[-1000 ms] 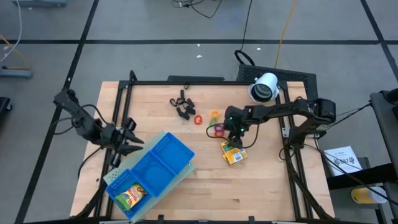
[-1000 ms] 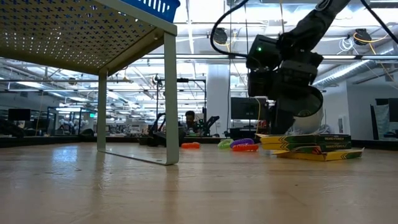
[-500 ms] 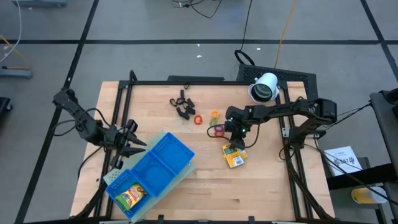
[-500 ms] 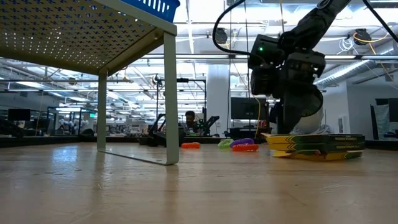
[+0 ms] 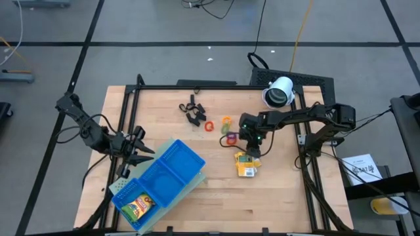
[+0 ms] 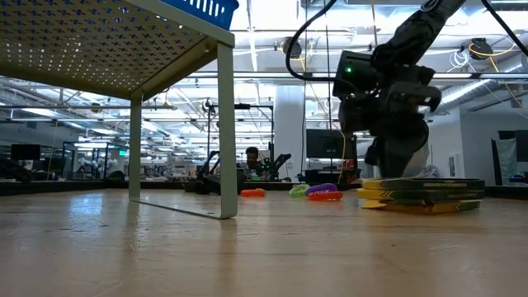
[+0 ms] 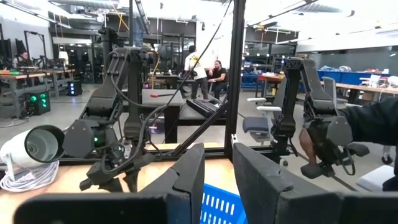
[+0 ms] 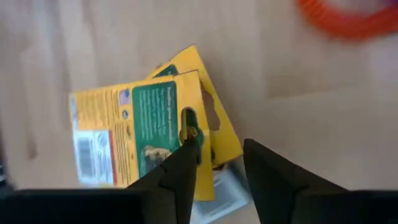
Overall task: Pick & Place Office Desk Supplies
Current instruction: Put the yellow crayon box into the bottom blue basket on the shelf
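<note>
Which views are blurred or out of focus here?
Right wrist view: the orange ring is badly blurred, while the yellow packs read sharper. Low view: the near tabletop is soft. High view: evenly lit and sharp.
</note>
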You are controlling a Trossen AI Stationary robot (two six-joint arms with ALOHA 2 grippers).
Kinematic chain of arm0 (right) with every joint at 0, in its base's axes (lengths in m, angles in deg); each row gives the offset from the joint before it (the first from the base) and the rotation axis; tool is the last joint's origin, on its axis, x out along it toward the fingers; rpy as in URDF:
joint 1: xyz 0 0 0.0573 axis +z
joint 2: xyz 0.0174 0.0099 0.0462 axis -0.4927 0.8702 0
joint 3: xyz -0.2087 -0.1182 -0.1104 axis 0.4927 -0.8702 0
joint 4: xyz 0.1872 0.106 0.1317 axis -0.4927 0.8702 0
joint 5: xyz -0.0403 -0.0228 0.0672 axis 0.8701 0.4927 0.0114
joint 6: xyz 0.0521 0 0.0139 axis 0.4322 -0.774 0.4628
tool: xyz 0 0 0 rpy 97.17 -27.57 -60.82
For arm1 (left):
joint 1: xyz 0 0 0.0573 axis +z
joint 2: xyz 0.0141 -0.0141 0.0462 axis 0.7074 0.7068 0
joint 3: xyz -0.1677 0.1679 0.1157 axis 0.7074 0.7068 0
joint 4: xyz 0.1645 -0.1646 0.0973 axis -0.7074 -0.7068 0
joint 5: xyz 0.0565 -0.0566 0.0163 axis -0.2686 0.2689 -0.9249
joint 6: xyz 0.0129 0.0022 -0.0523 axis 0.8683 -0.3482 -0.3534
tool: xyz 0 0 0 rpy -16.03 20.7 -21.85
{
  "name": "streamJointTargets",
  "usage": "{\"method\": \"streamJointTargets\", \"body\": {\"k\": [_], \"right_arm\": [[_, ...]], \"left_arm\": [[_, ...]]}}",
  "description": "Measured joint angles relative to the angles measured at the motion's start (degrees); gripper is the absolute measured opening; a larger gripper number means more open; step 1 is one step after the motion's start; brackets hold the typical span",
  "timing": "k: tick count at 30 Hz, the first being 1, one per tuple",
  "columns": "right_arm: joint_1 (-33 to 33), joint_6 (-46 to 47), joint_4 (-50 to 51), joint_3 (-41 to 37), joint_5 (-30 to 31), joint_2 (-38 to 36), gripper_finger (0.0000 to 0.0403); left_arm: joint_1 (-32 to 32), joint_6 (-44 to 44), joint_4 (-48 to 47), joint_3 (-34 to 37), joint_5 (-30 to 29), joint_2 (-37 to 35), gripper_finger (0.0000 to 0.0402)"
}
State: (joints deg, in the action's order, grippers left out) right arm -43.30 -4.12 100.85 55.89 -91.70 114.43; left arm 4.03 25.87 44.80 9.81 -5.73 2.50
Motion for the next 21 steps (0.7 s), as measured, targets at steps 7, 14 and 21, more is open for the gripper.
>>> {"method": "streamJointTargets", "body": {"k": [7,14,21], "right_arm": [[0.0,2.6,2.8,0.0,-2.6,0.0,0.0123],[0.0,2.8,3.5,0.0,-7.4,0.0,0.0112],[0.8,2.9,4.1,0.0,-9.7,0.0,0.0099]], "left_arm": [[0.0,0.2,0.0,0.0,-0.1,0.0,0.0090],[0.0,0.1,0.0,0.0,-0.1,0.0,0.0090],[0.0,0.0,0.0,0.0,-0.1,0.0,0.0090]]}}
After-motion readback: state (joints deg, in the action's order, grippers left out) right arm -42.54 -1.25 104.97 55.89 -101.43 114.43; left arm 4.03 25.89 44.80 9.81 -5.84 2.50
